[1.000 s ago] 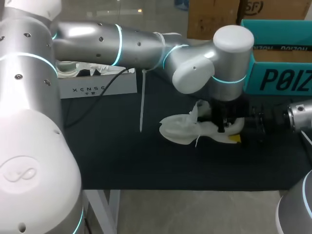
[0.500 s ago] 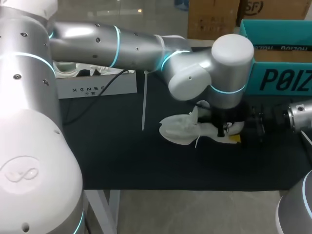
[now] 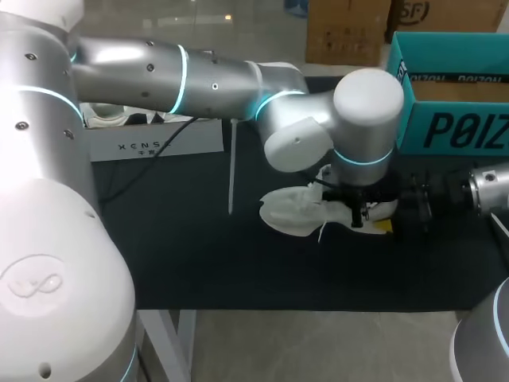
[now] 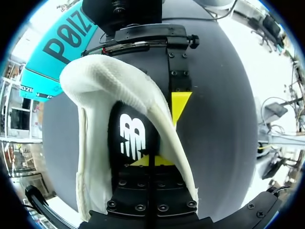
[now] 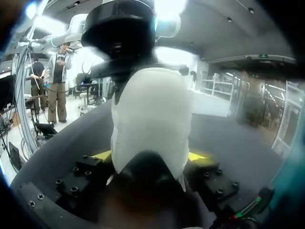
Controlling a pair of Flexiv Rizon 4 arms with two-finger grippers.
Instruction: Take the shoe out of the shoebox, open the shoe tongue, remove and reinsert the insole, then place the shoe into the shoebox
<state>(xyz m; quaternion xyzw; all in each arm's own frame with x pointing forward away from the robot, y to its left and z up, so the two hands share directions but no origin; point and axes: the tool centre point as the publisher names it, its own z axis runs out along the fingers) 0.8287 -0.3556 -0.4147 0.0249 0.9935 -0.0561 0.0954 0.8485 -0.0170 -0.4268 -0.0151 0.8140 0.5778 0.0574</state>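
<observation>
A white shoe lies on the black table, toe to the left. My left arm reaches across over its heel end. In the left wrist view the left gripper is shut, its tips down inside the shoe's opening against the black insole with a white logo; whether it pinches the insole I cannot tell. My right gripper comes in from the right and has the shoe's heel between its fingers, one yellow fingertip on each side. The teal shoebox stands at the back right.
A low white box with crumpled paper sits at the back left. A thin white stick hangs from my left arm down toward the table beside the shoe's toe. The table's front edge runs close below the shoe.
My left arm's wrist has shifted a little to the left over the shoe. The shoe and the right gripper have stayed in place.
</observation>
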